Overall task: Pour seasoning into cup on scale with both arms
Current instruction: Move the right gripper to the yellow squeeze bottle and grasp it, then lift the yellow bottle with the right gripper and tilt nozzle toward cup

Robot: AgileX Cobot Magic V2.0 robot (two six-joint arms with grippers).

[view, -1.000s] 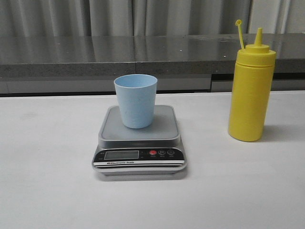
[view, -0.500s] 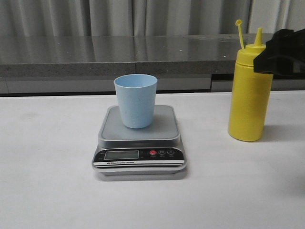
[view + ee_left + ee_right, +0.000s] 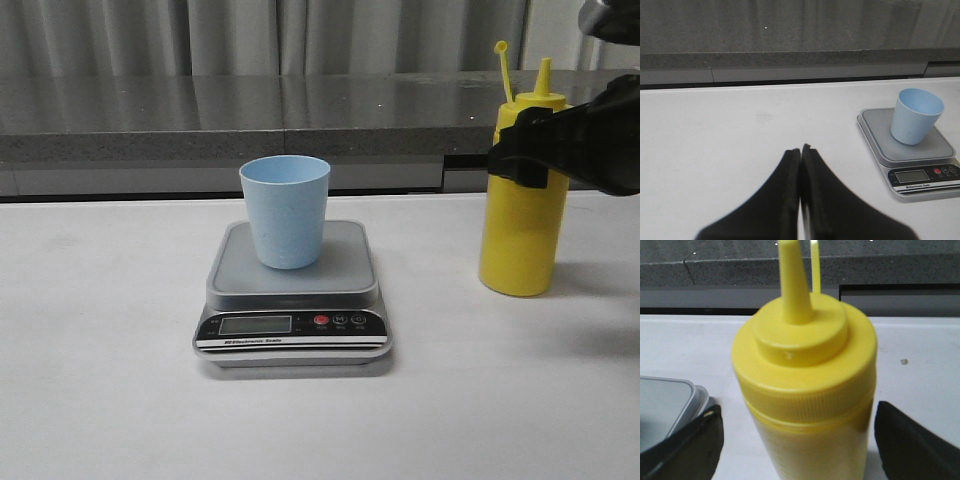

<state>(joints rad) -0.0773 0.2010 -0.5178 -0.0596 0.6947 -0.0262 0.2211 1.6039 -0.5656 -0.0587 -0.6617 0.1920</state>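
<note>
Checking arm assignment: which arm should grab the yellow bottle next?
Right. The right gripper is open, its fingers on either side of the seasoning bottle, just below the cap. The left gripper is shut, over bare table left of the scale.

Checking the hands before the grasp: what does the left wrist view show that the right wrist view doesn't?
Only the left wrist view shows the pale blue cup standing on the scale, the scale's display, and the left hand with fingers pressed together. Only the right wrist view shows the yellow seasoning bottle upright between the right hand's spread fingers, which flank it without visibly touching. Both show the white table and grey ledge behind; the right view catches only a corner of the scale.
</note>
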